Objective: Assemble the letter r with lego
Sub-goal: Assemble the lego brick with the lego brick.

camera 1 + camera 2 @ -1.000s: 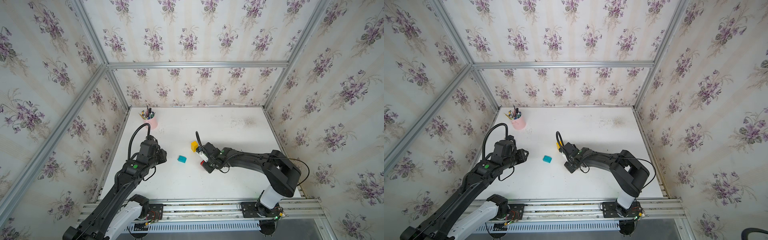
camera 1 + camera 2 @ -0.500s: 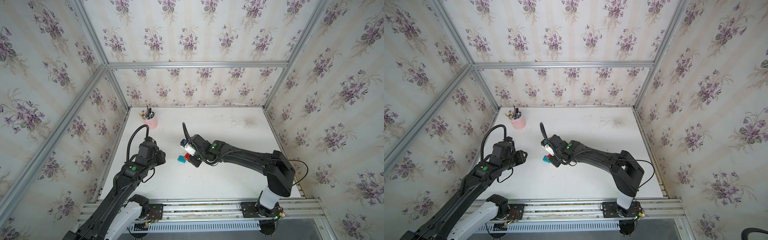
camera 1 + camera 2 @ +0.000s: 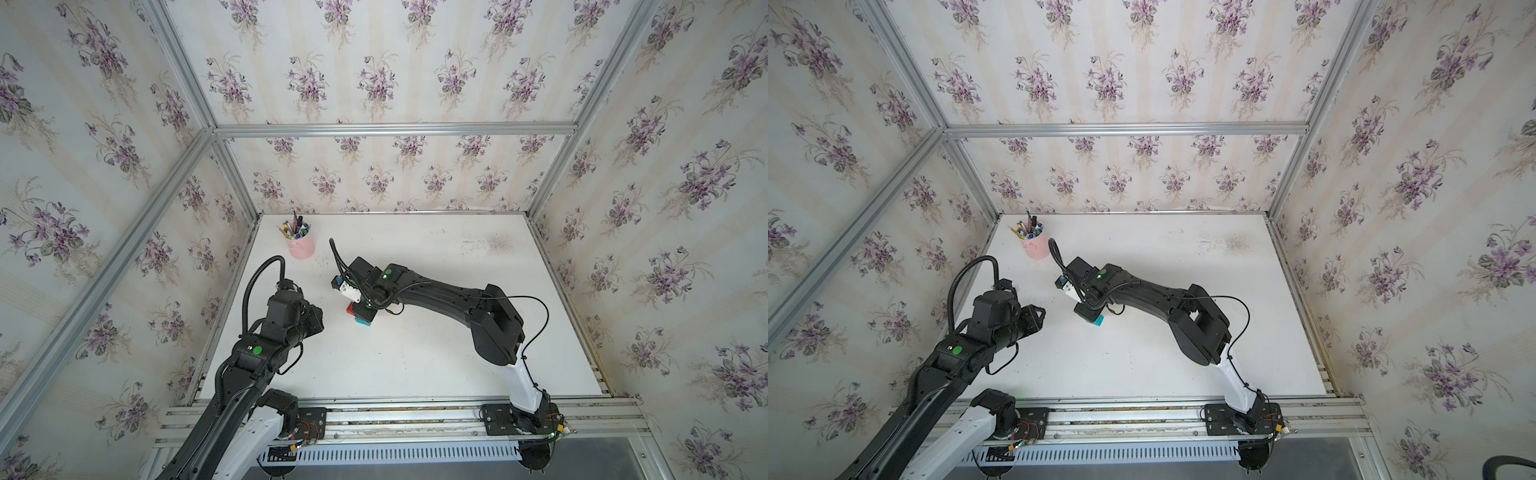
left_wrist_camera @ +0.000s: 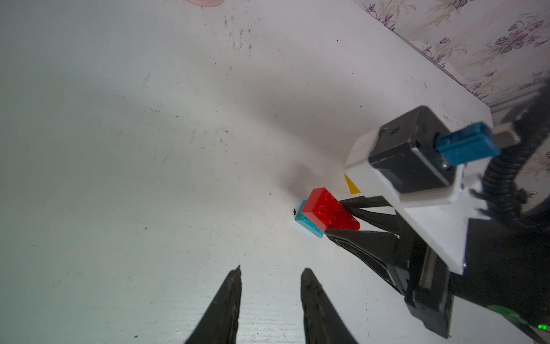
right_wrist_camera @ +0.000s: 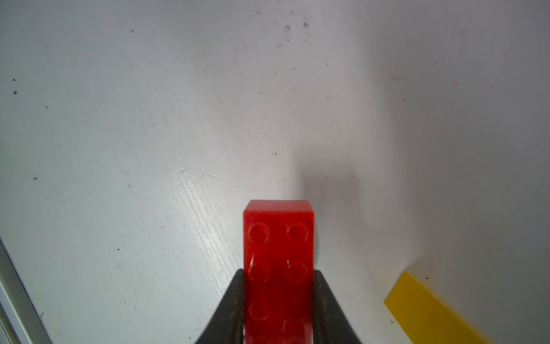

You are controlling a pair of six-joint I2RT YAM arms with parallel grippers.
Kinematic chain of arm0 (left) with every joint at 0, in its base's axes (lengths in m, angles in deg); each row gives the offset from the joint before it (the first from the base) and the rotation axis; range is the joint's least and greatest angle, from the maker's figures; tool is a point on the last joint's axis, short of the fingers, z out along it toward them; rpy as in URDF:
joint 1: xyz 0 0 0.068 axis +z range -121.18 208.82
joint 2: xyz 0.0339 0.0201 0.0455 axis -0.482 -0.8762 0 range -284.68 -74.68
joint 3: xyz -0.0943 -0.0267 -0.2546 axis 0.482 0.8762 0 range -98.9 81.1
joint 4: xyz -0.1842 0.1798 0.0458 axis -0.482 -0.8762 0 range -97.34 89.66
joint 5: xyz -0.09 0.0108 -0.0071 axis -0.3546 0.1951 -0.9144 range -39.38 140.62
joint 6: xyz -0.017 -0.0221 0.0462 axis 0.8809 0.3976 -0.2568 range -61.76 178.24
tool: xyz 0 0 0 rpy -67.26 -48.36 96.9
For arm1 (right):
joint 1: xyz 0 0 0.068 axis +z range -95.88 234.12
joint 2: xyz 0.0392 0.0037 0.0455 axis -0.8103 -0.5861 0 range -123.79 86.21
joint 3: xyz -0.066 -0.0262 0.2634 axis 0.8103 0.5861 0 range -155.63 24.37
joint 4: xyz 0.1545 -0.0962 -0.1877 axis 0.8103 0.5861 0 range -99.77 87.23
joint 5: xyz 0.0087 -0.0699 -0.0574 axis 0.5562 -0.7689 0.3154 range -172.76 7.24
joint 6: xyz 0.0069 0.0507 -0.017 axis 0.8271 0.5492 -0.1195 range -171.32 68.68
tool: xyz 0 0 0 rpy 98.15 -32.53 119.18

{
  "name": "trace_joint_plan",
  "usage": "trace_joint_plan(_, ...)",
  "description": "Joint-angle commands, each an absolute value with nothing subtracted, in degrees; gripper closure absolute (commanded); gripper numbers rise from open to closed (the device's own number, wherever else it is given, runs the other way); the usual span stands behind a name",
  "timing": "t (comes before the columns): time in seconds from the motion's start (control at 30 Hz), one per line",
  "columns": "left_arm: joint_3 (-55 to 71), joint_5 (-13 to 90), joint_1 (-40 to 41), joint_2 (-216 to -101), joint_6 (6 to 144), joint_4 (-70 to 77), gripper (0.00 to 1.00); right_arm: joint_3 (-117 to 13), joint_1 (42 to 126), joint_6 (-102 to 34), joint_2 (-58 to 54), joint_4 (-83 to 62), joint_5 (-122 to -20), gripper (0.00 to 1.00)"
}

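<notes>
Right wrist view shows it best: the right fingers [image 5: 232,309] pinch a red brick [image 5: 278,238] by its long sides. Its studs face the camera, and one end pokes out past the fingertips above the white surface [image 5: 148,119]. Off to one side lies a yellow brick [image 5: 428,309], flat on the surface and apart from the red one; only part of it is in the picture.

From the left wrist view, the red brick [image 4: 330,213] hangs tilted over a teal brick [image 4: 306,225] that sits on the surface. The two overlap so closely that I cannot tell whether they merely touch or are pressed together. The yellow brick [image 4: 352,186] shows there only as a sliver behind the right wrist. The left fingers [image 4: 226,303] stand spread with nothing between them, their tips near the two bricks but clear of them.

In both top views the right arm [image 3: 440,291] is stretched across toward the left half of the surface. The red brick [image 3: 350,308] and teal brick [image 3: 364,322] sit under its wrist. The left arm [image 3: 266,353] has its wrist just beside them. A pink pen cup [image 3: 302,247] stands in the far left corner, well apart from the bricks.
</notes>
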State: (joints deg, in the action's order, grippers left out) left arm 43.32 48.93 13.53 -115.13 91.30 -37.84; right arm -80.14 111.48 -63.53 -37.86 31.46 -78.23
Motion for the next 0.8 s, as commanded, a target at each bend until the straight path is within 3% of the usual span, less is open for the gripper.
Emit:
trace_joint_plan(0.0,43.3,48.9,13.7,-115.4,92.0,-38.2,0.63,-82.5,111.4,-66.1,-39.4,33.4,-77.8,0.74)
trace_joint_plan(0.33,43.4,48.7,13.8,-116.3,91.9,-37.9,0.63,-88.5,111.1,-67.9,-44.9,36.9,-79.4,0.74)
trace_joint_plan(0.77,43.8,48.1,13.9,-117.6,92.3,-37.0,0.63,-84.5,110.4,-67.9,-42.8,34.8,-76.7,0.73)
